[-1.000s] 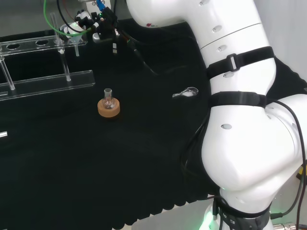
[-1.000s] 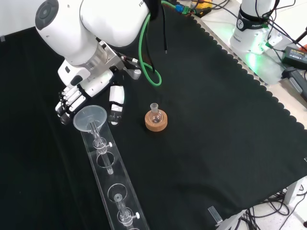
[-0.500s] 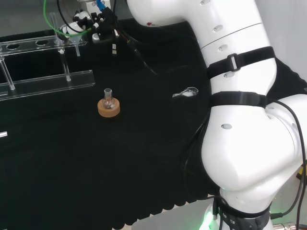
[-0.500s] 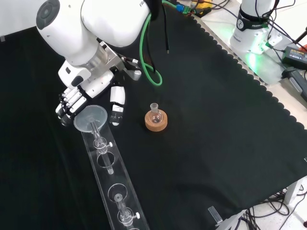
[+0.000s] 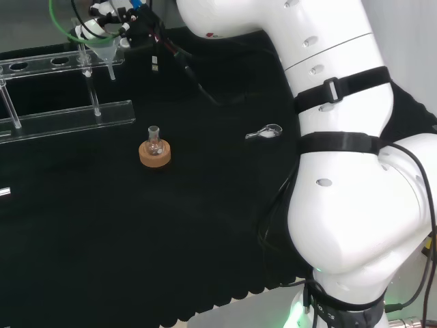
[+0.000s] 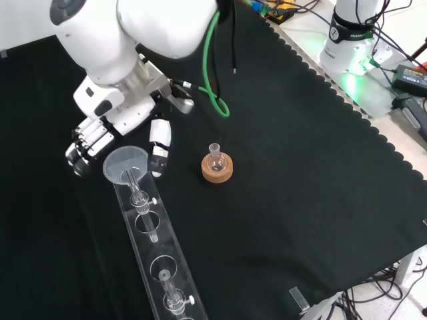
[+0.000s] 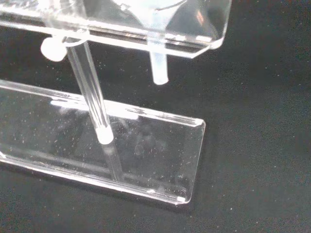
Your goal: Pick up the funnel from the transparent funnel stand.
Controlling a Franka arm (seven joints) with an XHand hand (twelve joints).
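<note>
The clear funnel (image 6: pixel 125 165) sits in the end hole of the transparent stand (image 6: pixel 155 248), its stem (image 7: pixel 158 68) hanging below the top plate. In the head view the funnel (image 5: pixel 103 48) stands at the stand's (image 5: pixel 61 117) right end. My hand (image 6: pixel 107 130) hovers over the funnel's far side, fingers (image 6: pixel 81 145) to its left and thumb (image 6: pixel 159 142) to its right in the front view. Both are apart from the rim. The hand (image 5: pixel 102 14) is open and holds nothing.
A small round flask on a cork ring (image 6: pixel 217 167) stands right of the stand in the front view. A small clear scoop (image 5: pixel 266 132) lies near the arm's links. A green cable (image 6: pixel 215 87) loops off the wrist. The stand's base plate (image 7: pixel 146 155) and rod (image 7: pixel 90 92) are close under the wrist.
The hand has shifted left in the front view and up and left in the head view, spreading farther from the funnel. The funnel stays in the stand.
</note>
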